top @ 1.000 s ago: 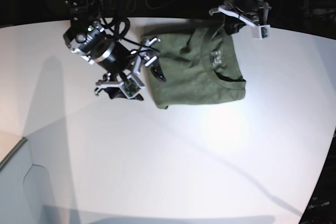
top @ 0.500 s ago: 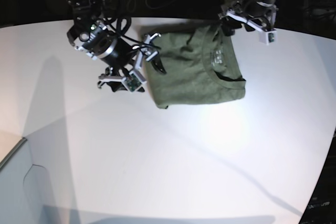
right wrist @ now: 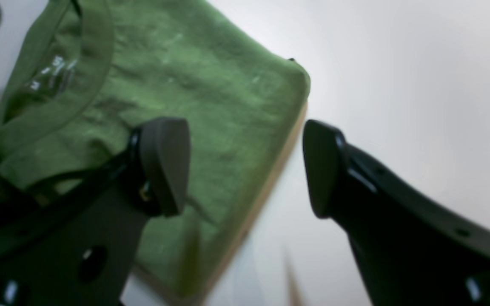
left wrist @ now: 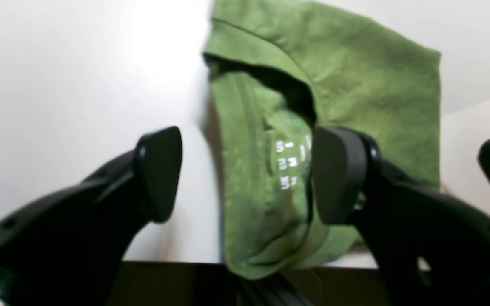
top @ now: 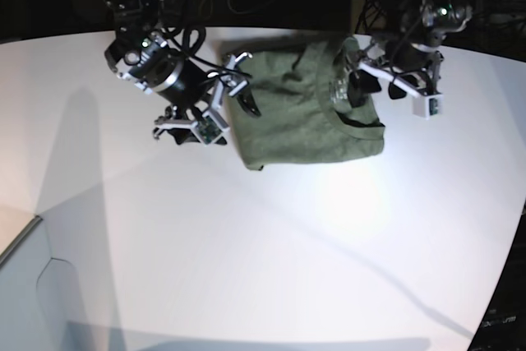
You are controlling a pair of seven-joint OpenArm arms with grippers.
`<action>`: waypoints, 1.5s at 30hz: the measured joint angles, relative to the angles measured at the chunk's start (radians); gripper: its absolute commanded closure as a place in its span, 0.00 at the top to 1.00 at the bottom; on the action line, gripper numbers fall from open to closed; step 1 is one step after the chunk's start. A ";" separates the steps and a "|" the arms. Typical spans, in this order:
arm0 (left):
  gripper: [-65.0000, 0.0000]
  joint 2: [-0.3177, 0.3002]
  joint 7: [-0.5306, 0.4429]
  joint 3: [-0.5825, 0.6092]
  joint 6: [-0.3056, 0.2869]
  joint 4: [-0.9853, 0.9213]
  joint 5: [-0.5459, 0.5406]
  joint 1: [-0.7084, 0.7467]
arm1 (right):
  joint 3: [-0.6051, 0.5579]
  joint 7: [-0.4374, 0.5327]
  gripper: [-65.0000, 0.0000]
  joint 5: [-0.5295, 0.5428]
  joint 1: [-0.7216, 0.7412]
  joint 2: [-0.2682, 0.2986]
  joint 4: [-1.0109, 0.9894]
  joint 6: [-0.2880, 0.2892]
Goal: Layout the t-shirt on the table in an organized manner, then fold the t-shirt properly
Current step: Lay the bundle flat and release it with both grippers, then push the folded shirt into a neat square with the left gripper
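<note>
White table (top: 246, 252), t-shirt (top: 296, 113) between both tools.

Each arm of the robot is built of black housings with silver-grey metal rings at the joints, and loose black cables loop along the right arm (top: 156, 67) and the left arm (top: 436, 2) in the base view. The right gripper (top: 215, 113) and the left gripper (top: 393, 88) have white bracket-like frames around black fingers, with a small white block bearing a greenish mark at one tip. Seen from the wrist cameras, the fingers (left wrist: 160, 170) are glossy black, rounded paddle shapes on curved black arms, and small holes or screw points show on the finger supports (right wrist: 89, 255).
</note>
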 measured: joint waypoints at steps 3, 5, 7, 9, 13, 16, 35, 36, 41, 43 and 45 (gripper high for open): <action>0.71 0.003 0.080 0.002 -0.002 -0.064 0.001 -0.053 | 0.003 -0.004 0.64 -0.001 0.000 0.001 0.000 0.000; 0.71 0.024 0.079 -0.004 0.005 -0.098 0.000 -0.081 | 0.005 -0.003 0.64 0.000 0.000 0.001 0.000 0.000; 0.71 0.030 0.081 -0.002 0.004 -0.132 0.000 -0.098 | 0.004 -0.002 0.64 0.000 0.000 0.001 0.000 0.000; 0.71 0.041 0.085 0.001 0.003 -0.156 0.000 -0.107 | 0.005 -0.001 0.64 0.000 -0.001 0.001 0.000 0.000; 0.71 0.061 0.084 0.000 0.005 -0.209 0.000 -0.119 | 0.004 -0.005 0.64 0.000 -0.014 0.001 0.000 0.000; 0.71 0.062 0.069 0.000 -0.005 -0.259 -0.011 -0.140 | 0.004 -0.003 0.64 0.000 -0.014 0.001 0.000 0.000; 0.00 0.002 0.073 0.154 -0.003 -0.306 -0.011 -0.163 | 0.070 0.006 0.64 0.000 -0.011 0.020 0.006 0.000; 0.00 -0.017 0.073 0.185 -0.003 -0.306 -0.010 -0.169 | 0.101 0.005 0.64 0.000 -0.008 0.021 0.011 0.000; 0.00 -0.136 0.145 0.382 0.013 -0.306 0.006 -0.251 | 0.227 0.003 0.64 0.001 0.028 -0.011 0.016 0.000; 0.00 -0.169 0.223 0.451 0.013 -0.306 0.004 -0.307 | 0.281 0.008 0.64 0.007 0.043 -0.018 0.018 0.000; 0.00 -0.188 0.277 0.494 0.013 -0.307 0.007 -0.362 | 0.337 0.003 0.64 0.004 0.047 -0.030 0.019 0.000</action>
